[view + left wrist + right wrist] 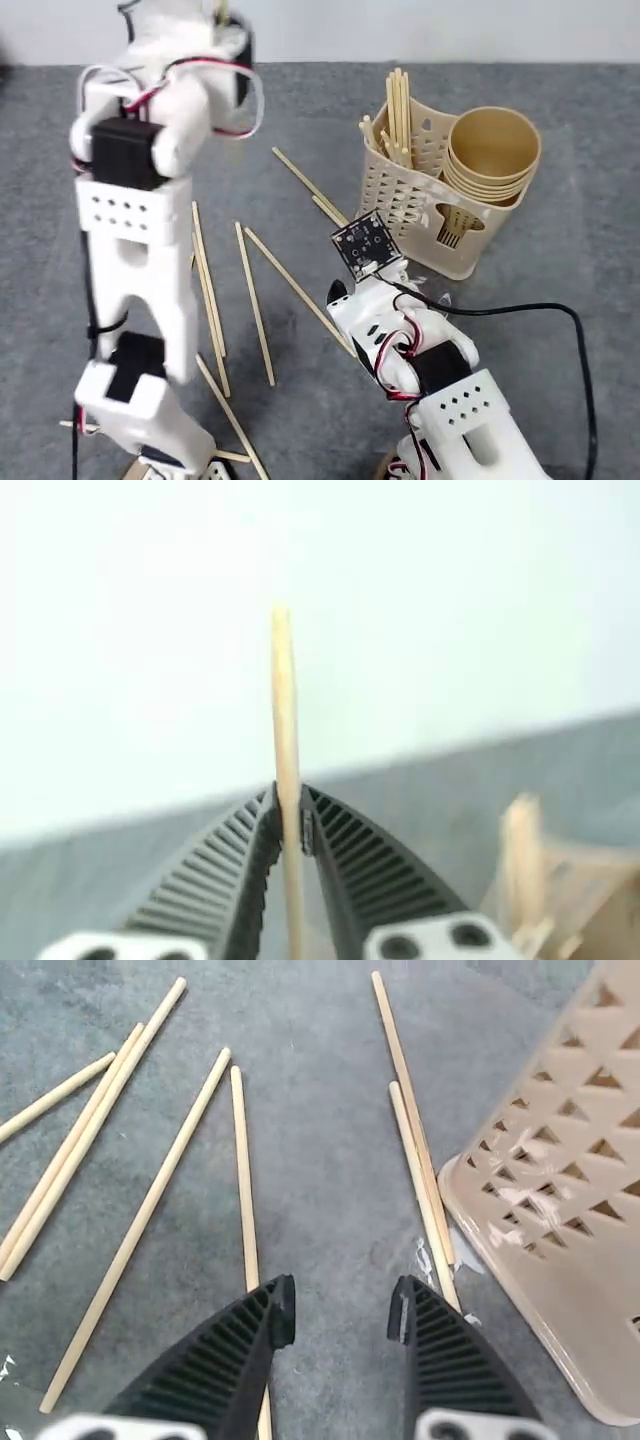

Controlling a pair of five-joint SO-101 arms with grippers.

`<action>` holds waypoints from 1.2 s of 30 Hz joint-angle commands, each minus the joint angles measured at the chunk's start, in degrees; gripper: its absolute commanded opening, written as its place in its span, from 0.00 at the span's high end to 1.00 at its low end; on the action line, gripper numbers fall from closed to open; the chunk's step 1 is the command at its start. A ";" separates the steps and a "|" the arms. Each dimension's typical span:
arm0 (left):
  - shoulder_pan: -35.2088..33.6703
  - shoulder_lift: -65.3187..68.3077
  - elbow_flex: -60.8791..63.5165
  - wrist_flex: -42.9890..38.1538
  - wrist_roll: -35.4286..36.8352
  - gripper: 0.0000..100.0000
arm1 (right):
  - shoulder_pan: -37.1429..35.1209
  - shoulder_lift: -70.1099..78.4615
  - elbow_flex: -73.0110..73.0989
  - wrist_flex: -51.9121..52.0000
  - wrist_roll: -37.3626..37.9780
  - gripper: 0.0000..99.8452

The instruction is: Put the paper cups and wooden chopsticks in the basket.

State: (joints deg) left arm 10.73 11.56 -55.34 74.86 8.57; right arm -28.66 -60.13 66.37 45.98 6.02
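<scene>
My left gripper (290,820) is raised high over the table's far left, shut on one wooden chopstick (284,710) that stands upright between its jaws. My right gripper (342,1310) hangs open just above the grey carpet beside the basket (560,1210), with nothing between its fingers. One loose chopstick (243,1180) runs under one fingertip, and two more (415,1160) lie along the basket's foot. In the high view the beige basket (400,195) holds stacked paper cups (492,150) and several upright chopsticks (398,105). Several loose chopsticks (255,300) lie on the carpet between the arms.
A black cable (540,310) runs from the right arm across the carpet, on the near side of the basket. More chopsticks (230,415) lie near the left arm's base. A pale wall stands at the table's far edge.
</scene>
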 commanded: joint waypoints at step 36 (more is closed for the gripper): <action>16.18 6.42 -6.90 -5.98 12.48 0.83 | -0.04 -1.71 -0.09 0.13 0.62 0.83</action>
State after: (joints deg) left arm 28.40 25.10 -59.74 65.36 20.53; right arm -28.66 -60.75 66.37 45.98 6.02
